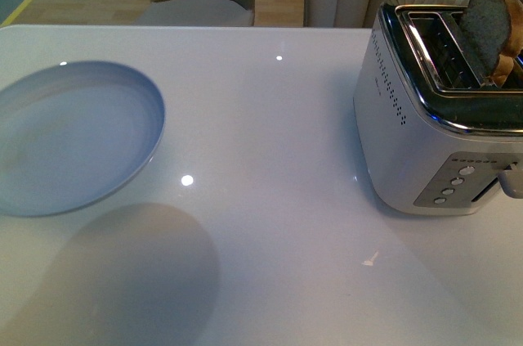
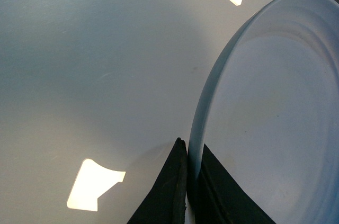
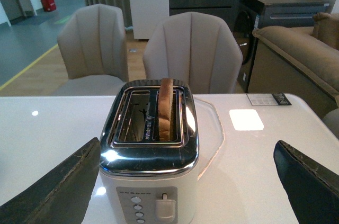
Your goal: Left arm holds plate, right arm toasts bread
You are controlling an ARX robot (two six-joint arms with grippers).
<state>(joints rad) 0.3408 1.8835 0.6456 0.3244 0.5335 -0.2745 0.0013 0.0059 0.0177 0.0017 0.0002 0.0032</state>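
The pale blue-grey plate (image 1: 73, 137) hangs above the white table at the left and casts a shadow below it. My left gripper (image 2: 192, 181) is shut on the plate's rim (image 2: 197, 128), one dark finger on each side; the gripper does not show in the front view. The bread (image 1: 490, 23) stands upright in the right slot of a white and chrome toaster (image 1: 409, 141) at the right, its rounded top sticking out. In the right wrist view the bread (image 3: 166, 108) sits in the toaster (image 3: 151, 181). My right gripper (image 3: 193, 187) is open and empty, in front of the toaster's lever side.
The toaster's lever (image 3: 164, 208) and round buttons (image 3: 138, 211) face my right gripper. Beige chairs (image 3: 193, 49) stand behind the table's far edge. A sofa (image 3: 296, 54) is at the far right. The white table (image 1: 278, 199) is glossy with light spots.
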